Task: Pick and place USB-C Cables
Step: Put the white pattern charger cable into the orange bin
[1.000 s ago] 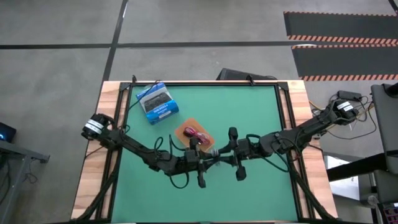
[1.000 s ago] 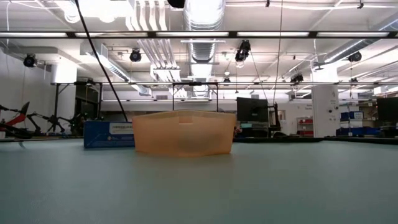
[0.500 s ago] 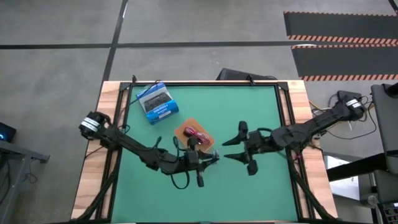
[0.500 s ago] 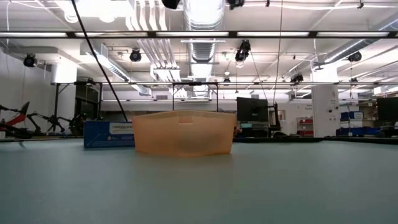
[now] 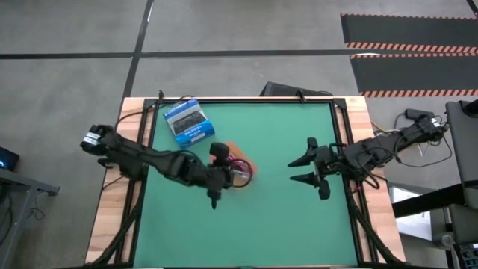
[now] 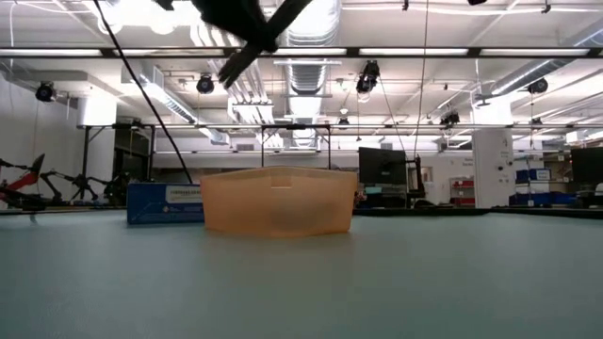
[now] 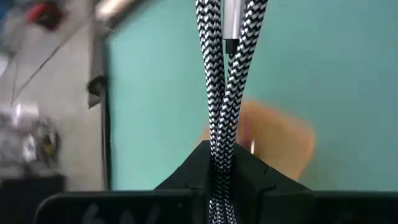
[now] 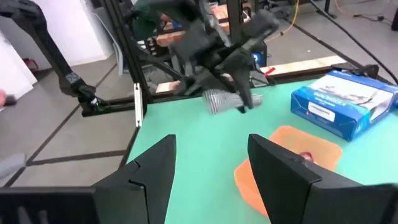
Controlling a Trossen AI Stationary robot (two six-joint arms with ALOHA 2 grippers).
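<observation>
Green table (image 5: 284, 224) with wooden edges, grey floor around. Near the middle, left gripper (image 7: 219, 163) above the orange tray (image 5: 237, 166), jaws pinching the grey braided cable (image 7: 222, 81). Right gripper (image 5: 299, 169) toward the right edge, jaws spread. Blue box (image 5: 190, 124) near the far-left corner.

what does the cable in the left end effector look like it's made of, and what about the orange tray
The cable pinched in the left end effector looks braided fabric, likely nylon: a black-and-white woven herringbone sleeve, matte, with a silvery metal-looking plug. The orange tray looks like translucent plastic or silicone: in the low view its walls are softly see-through. Which one is unclear.
</observation>
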